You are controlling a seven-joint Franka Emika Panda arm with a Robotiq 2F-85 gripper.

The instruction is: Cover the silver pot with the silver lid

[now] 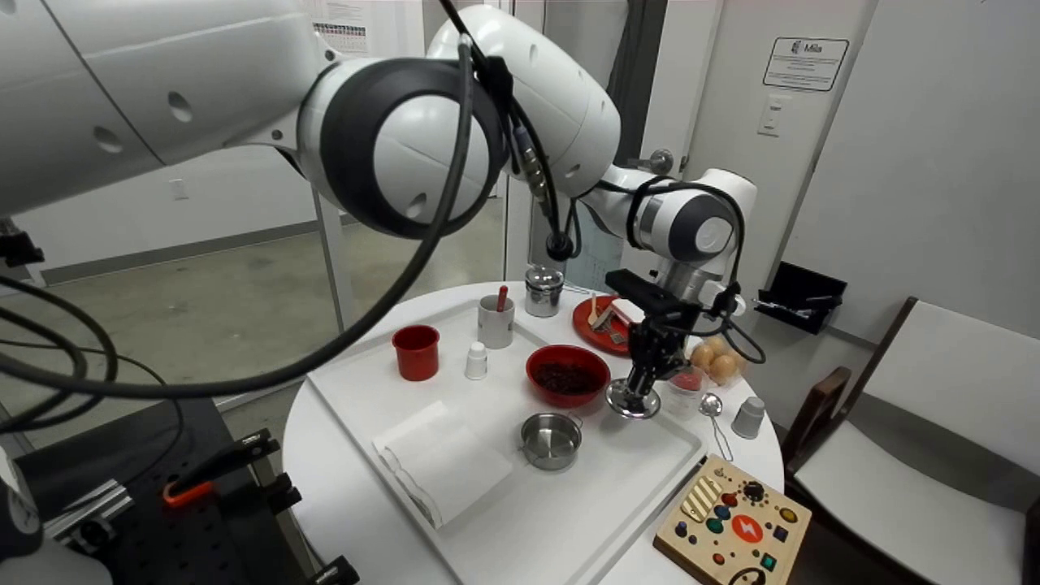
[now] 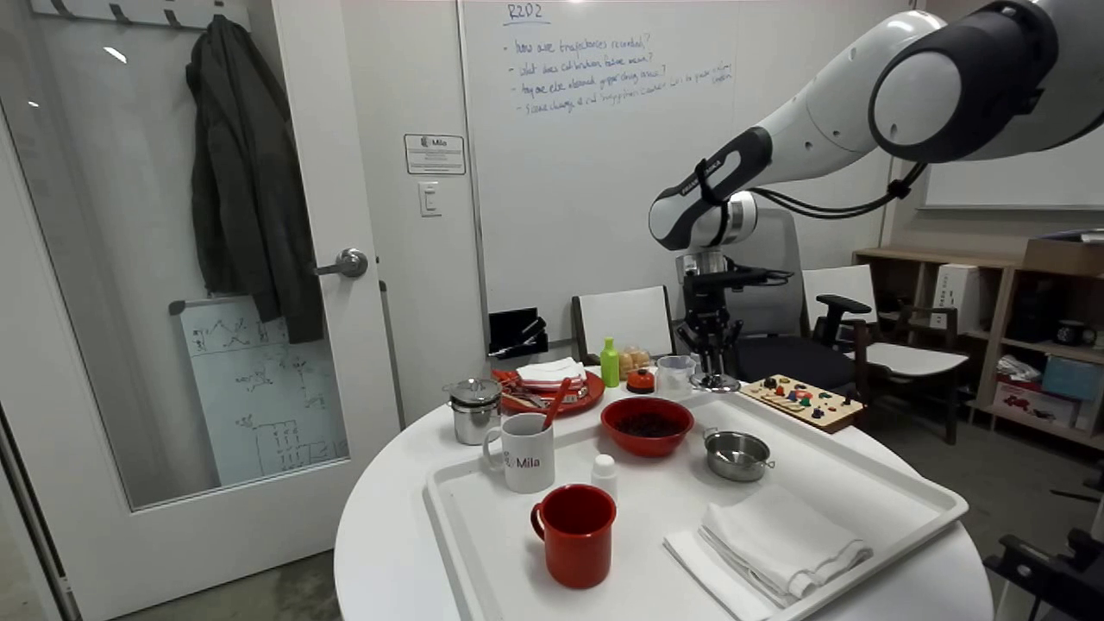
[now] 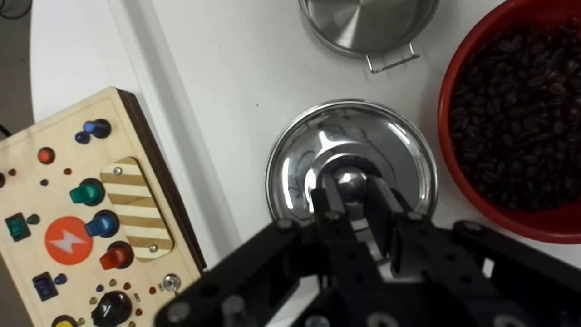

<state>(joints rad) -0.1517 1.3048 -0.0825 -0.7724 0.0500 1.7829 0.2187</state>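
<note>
Just beside the red bowl (image 2: 647,445) of coffee beans (image 3: 522,122): the silver lid (image 1: 633,405), pinched in the gripper (image 3: 352,185).

The fingers (image 3: 335,200) are drawn in on the lid's knob (image 3: 350,180); the silver pot (image 1: 552,443) stands uncovered nearby on the white tray (image 1: 552,520). Best now: carry the lid level, high enough to clear the pot's wire handle (image 3: 396,65), centre it, lower gently, and release only once it sits flush.
</note>
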